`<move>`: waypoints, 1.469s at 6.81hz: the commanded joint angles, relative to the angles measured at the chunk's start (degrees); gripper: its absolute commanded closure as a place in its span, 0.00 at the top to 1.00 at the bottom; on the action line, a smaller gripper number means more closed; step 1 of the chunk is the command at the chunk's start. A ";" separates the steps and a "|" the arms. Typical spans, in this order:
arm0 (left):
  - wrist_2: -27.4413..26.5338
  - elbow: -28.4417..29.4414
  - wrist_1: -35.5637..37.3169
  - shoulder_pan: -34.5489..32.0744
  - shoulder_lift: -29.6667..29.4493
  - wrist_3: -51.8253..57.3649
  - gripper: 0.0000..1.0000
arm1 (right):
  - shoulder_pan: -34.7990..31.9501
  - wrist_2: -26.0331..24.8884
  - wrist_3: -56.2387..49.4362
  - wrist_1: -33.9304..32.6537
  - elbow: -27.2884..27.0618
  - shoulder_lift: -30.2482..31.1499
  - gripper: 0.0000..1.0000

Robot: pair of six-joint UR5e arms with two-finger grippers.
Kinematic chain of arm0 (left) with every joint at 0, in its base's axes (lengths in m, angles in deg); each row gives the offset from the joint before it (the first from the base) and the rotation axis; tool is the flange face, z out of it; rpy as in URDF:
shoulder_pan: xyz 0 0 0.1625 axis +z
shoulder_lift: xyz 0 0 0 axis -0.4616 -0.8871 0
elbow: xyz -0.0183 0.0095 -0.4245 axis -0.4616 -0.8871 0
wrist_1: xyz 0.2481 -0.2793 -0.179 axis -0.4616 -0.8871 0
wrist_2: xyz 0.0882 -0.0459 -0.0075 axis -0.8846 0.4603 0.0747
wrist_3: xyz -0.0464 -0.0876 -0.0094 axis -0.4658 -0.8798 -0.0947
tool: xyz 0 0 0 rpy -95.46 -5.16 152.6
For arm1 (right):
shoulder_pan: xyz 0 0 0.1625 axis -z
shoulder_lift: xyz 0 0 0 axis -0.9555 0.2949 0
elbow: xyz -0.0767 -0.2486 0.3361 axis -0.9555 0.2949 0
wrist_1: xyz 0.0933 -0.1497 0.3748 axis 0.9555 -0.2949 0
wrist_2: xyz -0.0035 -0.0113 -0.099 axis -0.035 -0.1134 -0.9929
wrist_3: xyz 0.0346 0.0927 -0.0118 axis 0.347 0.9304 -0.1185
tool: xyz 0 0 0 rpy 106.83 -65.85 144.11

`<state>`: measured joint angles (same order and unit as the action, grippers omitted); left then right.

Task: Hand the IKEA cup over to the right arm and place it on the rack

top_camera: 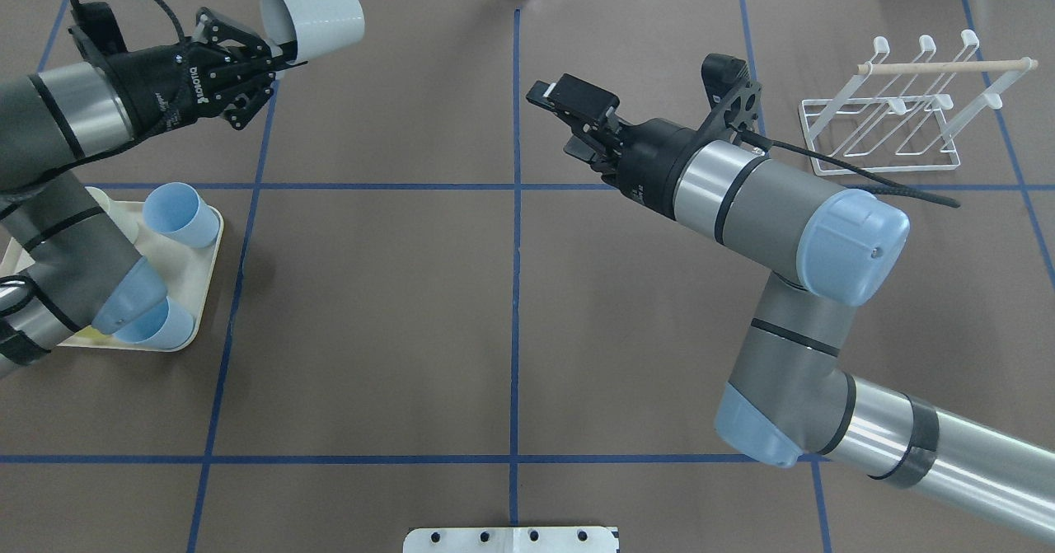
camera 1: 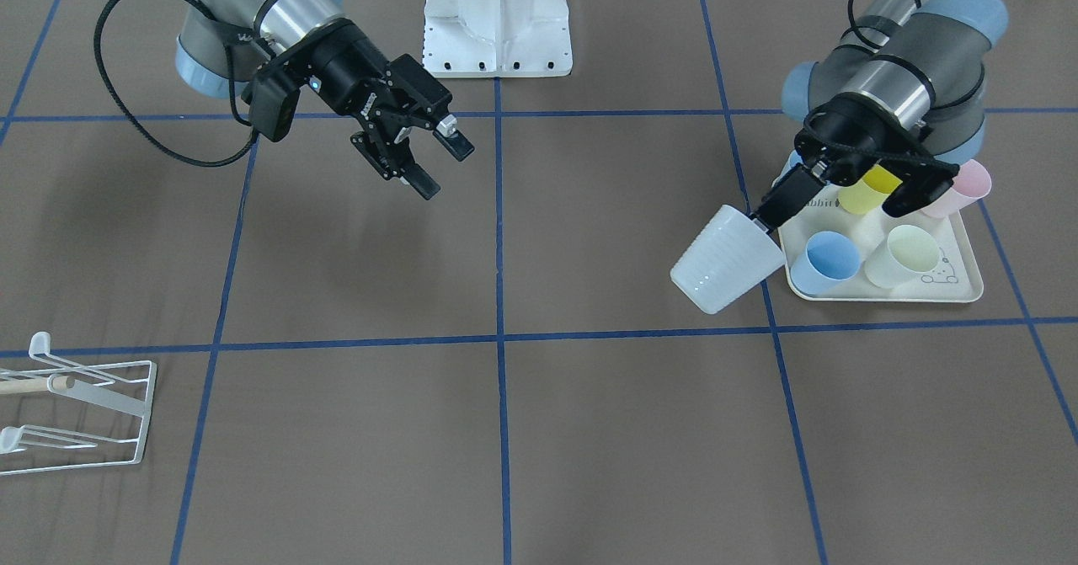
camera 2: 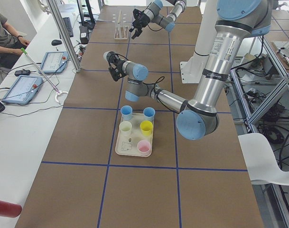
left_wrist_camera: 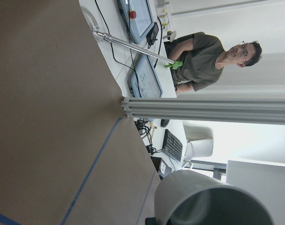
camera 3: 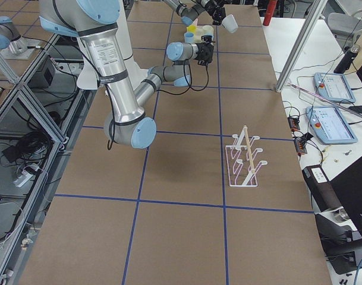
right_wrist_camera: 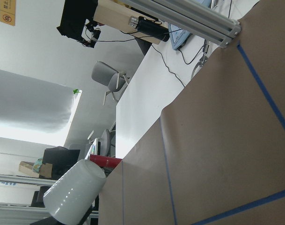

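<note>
The IKEA cup [camera 1: 724,258] is white and ribbed. It hangs tilted in the air just off the tray's corner, with my left gripper [camera 1: 762,221] shut on its rim. The overhead view shows the same cup [top_camera: 313,16] pointing away from the left gripper [top_camera: 276,50] at the table's far left. The cup's mouth [left_wrist_camera: 212,201] fills the lower part of the left wrist view. My right gripper [camera 1: 444,167] is open and holds nothing, raised over the middle of the table and turned toward the cup [right_wrist_camera: 74,192]. The white wire rack [top_camera: 898,116] stands at the far right, well apart from both grippers.
A cream tray [camera 1: 884,291] under the left arm holds blue [camera 1: 829,262], pale [camera 1: 905,253], yellow [camera 1: 872,190] and pink [camera 1: 960,186] cups. The robot's white base [camera 1: 497,18] sits at the table's near-robot edge. A seated person [camera 2: 4,35] is beside the table with tablets.
</note>
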<state>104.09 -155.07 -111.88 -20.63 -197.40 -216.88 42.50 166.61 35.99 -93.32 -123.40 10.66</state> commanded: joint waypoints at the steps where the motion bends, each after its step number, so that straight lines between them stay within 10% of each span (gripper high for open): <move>1: -3.85 0.32 -7.44 1.72 -2.76 -7.44 0.00 | 0.99 -1.22 3.69 3.07 0.04 -3.24 0.99; 10: -14.61 3.75 -19.89 10.76 -8.21 -18.75 0.00 | 1.34 -6.31 6.09 8.37 5.14 -10.45 0.99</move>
<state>89.73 -151.46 -131.84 -11.18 -204.79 -235.78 43.84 160.78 42.06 -84.96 -118.77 0.48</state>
